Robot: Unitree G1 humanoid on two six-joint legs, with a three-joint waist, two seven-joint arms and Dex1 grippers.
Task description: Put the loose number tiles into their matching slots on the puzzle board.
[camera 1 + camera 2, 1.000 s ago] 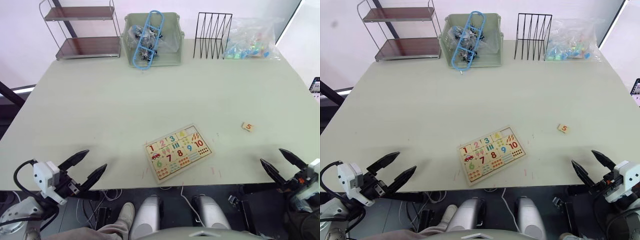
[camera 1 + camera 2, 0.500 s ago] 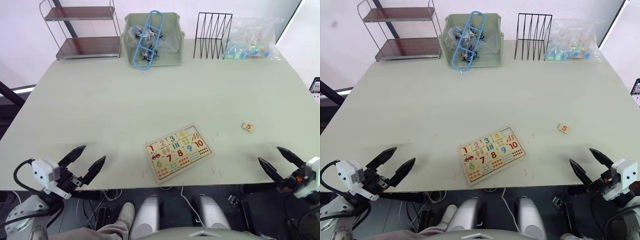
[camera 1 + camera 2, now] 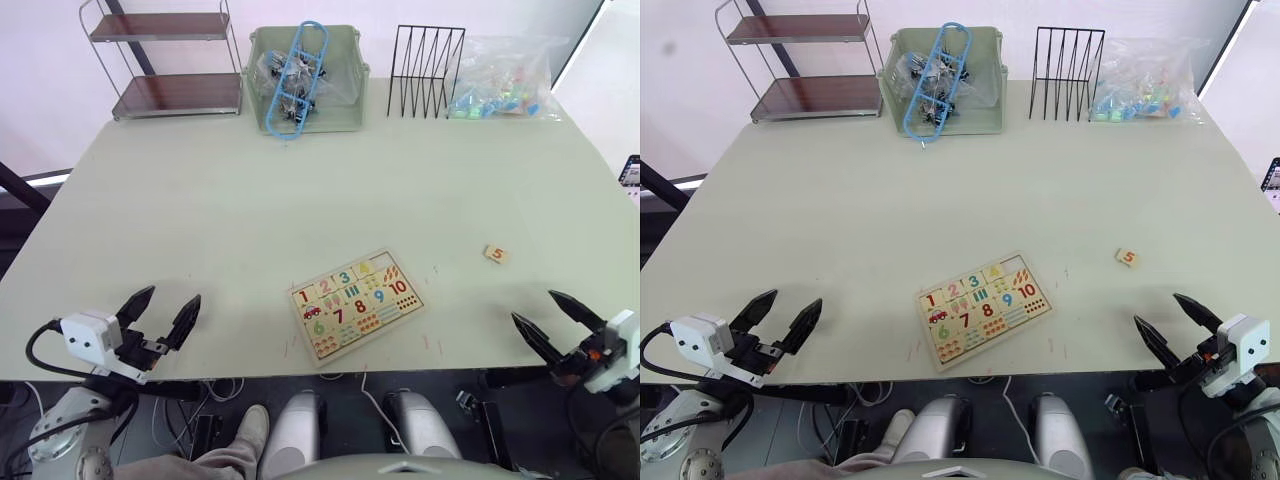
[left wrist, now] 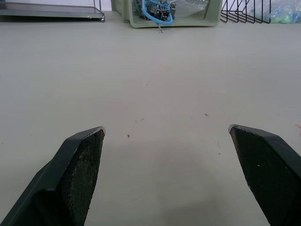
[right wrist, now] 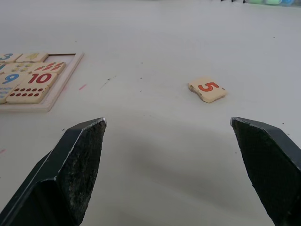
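The one loose tile, the numeral 5 tile [image 5: 207, 89], lies flat on the table [image 3: 250, 200], ahead of the right gripper [image 3: 1177, 325] and a little toward the robot's left of it, well apart from the fingertips. It is a thin square of light wood, so it will likely be light and stiff, slick on its faces and low to the table; the sensible hold is across two opposite edges, pinching from above. Being square, it has no long axis; its red 5 reads roughly upright from the robot's side, turned slightly.

The puzzle board [image 3: 356, 304] sits further to the left of the right gripper, between the two arms, closer to the table's near edge than the tile. Its long axis runs slantwise, the end with the 10 angled away from the robot. The top row reads 1, 2, 3, then a tile I take for 4, with the last slot [image 3: 1011, 265] at the far right corner apparently empty, which would suit the 5.

The right gripper hovers at the table's near edge, fingers spread wide and empty. The left gripper [image 3: 160, 313] is likewise spread apart, holding nothing, well to the left of the board.
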